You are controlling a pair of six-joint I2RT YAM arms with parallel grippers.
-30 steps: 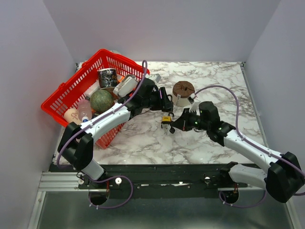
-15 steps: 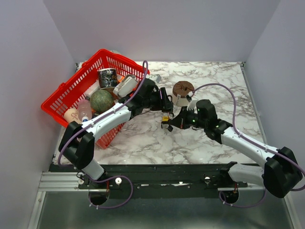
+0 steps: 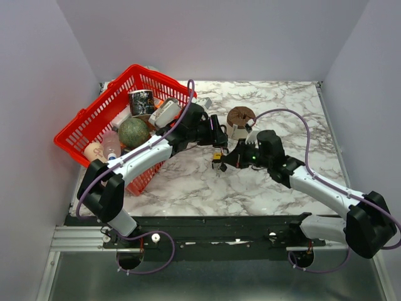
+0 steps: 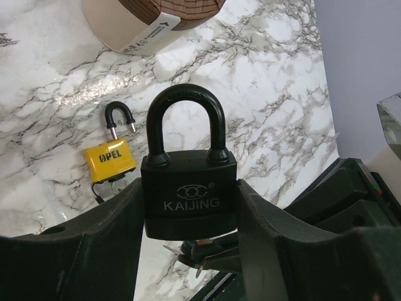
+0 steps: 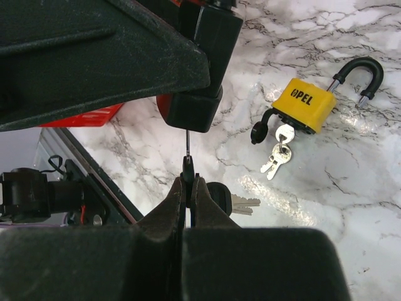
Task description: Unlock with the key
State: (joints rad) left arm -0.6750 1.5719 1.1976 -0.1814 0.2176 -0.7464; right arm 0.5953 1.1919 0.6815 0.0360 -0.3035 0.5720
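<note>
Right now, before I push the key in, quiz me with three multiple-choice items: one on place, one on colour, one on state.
1. The yellow padlock lies: A hung on a hook; B on the table; C in a drawer.
2. The KAIJING padlock in the left gripper is: A black; B red; C silver.
3. The yellow padlock's shackle is: A shut; B open; C missing.
Answers: B, it rests on the marble with its keys hanging from it; A, its body and shackle are black; B, one leg stands free of the body.
</note>
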